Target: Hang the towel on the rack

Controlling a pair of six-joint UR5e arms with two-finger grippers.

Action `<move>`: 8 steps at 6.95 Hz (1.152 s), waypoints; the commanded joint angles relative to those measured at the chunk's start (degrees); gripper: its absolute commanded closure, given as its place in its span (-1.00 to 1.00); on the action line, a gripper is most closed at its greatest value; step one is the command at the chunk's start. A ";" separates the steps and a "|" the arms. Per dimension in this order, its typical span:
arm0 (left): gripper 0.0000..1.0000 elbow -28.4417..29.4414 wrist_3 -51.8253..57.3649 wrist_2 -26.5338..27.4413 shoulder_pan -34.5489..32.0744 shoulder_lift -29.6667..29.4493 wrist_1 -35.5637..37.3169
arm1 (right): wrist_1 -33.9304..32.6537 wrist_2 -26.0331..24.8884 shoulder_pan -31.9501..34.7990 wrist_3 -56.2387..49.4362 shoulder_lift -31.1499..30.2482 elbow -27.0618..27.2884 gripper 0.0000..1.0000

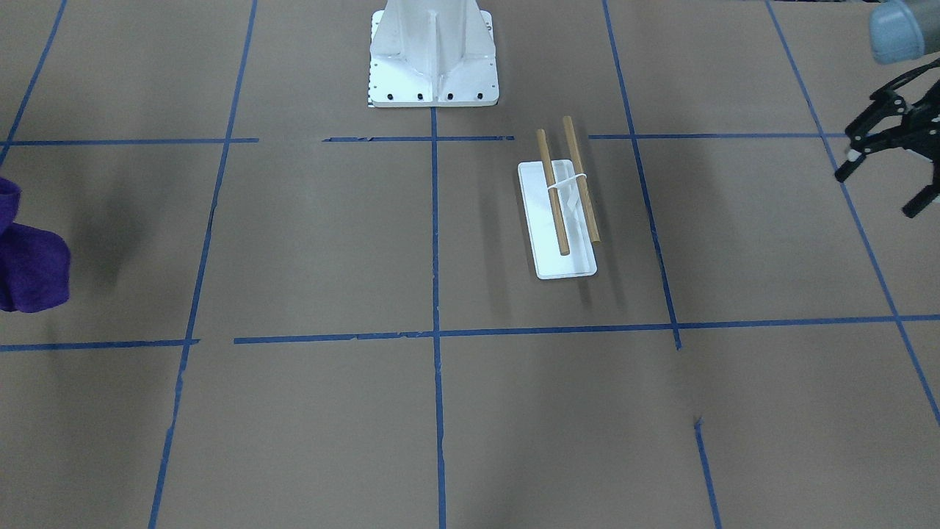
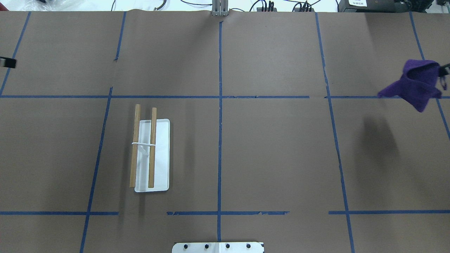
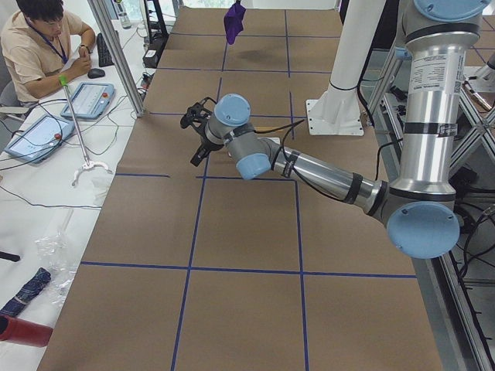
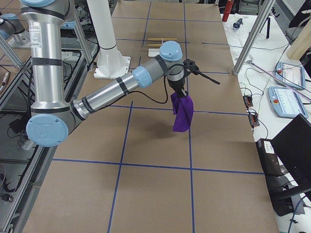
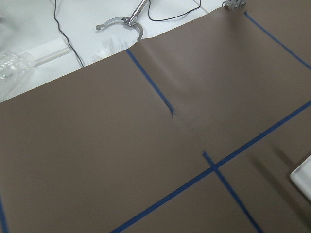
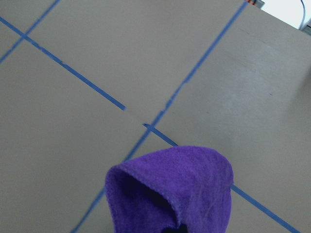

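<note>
The rack (image 1: 562,213) stands on the brown table: two parallel wooden dowels on a white bracket over a flat white base. It also shows in the overhead view (image 2: 151,151). The purple towel (image 2: 416,86) hangs in the air from my right gripper (image 4: 181,92), far to the right of the rack, with its shadow on the table below. The towel also fills the bottom of the right wrist view (image 6: 175,189) and shows at the left edge of the front view (image 1: 29,257). My left gripper (image 1: 877,192) is open and empty, above the table beyond the rack's left side.
The large white bolted pedestal (image 1: 433,59) stands at the robot's edge of the table. Blue tape lines (image 2: 220,105) grid the brown paper. An operator (image 3: 39,46) sits at a side table with tablets. Metal posts (image 4: 252,34) stand at the table's far edge.
</note>
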 commanded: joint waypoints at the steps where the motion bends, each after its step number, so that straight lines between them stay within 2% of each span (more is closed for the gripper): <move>1: -1.00 -0.33 -26.83 0.74 11.53 -10.96 0.07 | 0.00 -3.47 -9.90 10.89 10.45 0.72 1.00; 2: -0.93 -0.06 -38.08 4.92 16.11 -15.79 0.15 | 0.18 -6.19 -14.20 11.78 14.84 0.63 1.00; 3: -0.59 0.46 -46.37 10.18 21.20 -18.54 0.59 | 0.53 -8.74 -17.55 15.01 16.88 0.80 1.00; 4: -0.36 2.47 -54.02 14.59 24.90 -24.92 7.81 | 1.49 -13.20 -21.58 21.57 19.08 0.98 1.00; 5: -0.36 2.58 -58.80 18.89 27.90 -28.90 13.54 | 4.46 -17.86 -25.36 25.38 19.45 0.98 1.00; 6: -0.37 4.23 -63.28 20.33 29.49 -31.98 14.30 | 8.84 -20.17 -27.40 29.94 19.54 1.07 1.00; 8: -0.37 7.74 -71.03 20.43 29.95 -36.12 14.39 | 10.55 -22.81 -30.13 31.47 20.41 3.34 1.00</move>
